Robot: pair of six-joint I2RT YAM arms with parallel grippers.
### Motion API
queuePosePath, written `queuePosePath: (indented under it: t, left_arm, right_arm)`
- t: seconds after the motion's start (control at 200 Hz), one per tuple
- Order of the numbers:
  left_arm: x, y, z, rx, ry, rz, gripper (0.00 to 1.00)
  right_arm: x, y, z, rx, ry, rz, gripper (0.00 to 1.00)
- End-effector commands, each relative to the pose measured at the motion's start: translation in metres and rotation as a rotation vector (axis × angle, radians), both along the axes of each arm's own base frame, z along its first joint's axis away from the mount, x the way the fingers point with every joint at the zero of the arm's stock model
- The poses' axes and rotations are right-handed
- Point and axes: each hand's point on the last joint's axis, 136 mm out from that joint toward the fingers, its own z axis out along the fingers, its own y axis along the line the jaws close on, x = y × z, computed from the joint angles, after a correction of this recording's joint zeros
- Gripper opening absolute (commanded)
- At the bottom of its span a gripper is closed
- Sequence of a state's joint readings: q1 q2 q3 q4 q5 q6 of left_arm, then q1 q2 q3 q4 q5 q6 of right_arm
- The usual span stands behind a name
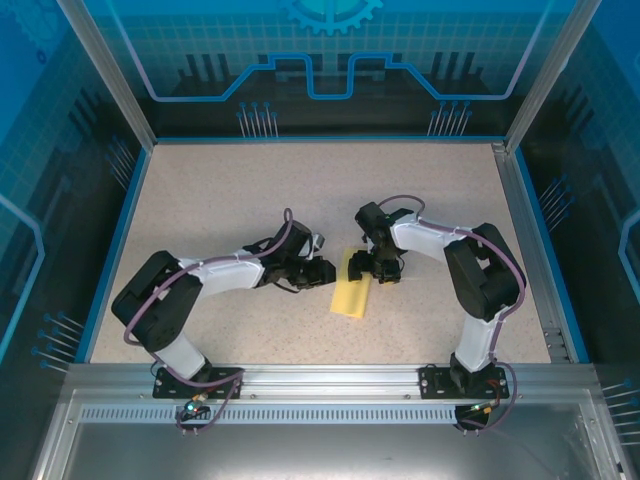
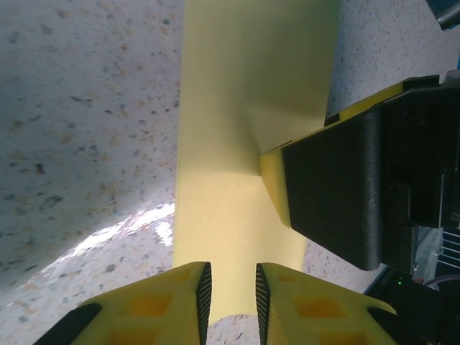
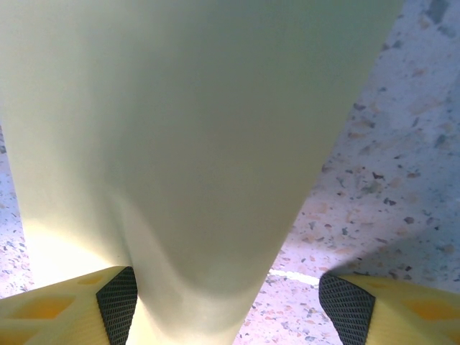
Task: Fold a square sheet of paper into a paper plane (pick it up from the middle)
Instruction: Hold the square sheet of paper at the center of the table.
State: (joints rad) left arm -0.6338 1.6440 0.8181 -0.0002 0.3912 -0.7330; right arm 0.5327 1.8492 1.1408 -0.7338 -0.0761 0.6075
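Observation:
The square sheet of paper (image 1: 352,288) lies on the table between both arms, pale yellow and folded into a long narrow strip. In the left wrist view the paper (image 2: 230,108) shows a slanted fold line near its right edge. My left gripper (image 1: 325,272) is at the strip's left side, its jaws (image 2: 233,287) a narrow gap apart over the paper's near end. My right gripper (image 1: 372,268) stands open, one of its fingers (image 2: 277,190) resting on the strip's right edge. Between its wide jaws (image 3: 226,302) the paper (image 3: 180,108) looms close, beside the left pad. The paper plane is still unfinished.
The speckled beige table (image 1: 220,200) is bordered by a blue rim and aluminium posts. A metal rail (image 1: 330,378) with both arm bases runs along the near edge. Bare tabletop lies behind and to both sides of the paper.

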Motion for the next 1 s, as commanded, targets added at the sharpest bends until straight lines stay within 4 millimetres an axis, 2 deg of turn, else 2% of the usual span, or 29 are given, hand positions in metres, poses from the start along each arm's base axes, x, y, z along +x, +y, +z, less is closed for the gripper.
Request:
queuePosePath:
  t: [0.0, 0.27, 0.425, 0.995]
  left_arm:
    - [0.005, -0.015, 0.007, -0.063, 0.019, -0.031, 0.25]
    - [0.007, -0.032, -0.002, -0.087, 0.059, -0.055, 0.14]
    - [0.007, -0.036, -0.009, -0.076, 0.08, -0.055, 0.0]
    - [0.004, -0.036, -0.033, -0.022, 0.124, -0.044, 0.0]
  right_arm:
    - [-0.005, -0.026, -0.04, -0.14, 0.024, 0.03, 0.76]
    - [-0.006, -0.026, -0.044, -0.141, 0.031, 0.026, 0.77]
    - [-0.008, -0.027, -0.045, -0.143, 0.033, 0.025, 0.77]
    - [-0.008, -0.026, -0.048, -0.138, 0.037, 0.023, 0.77]
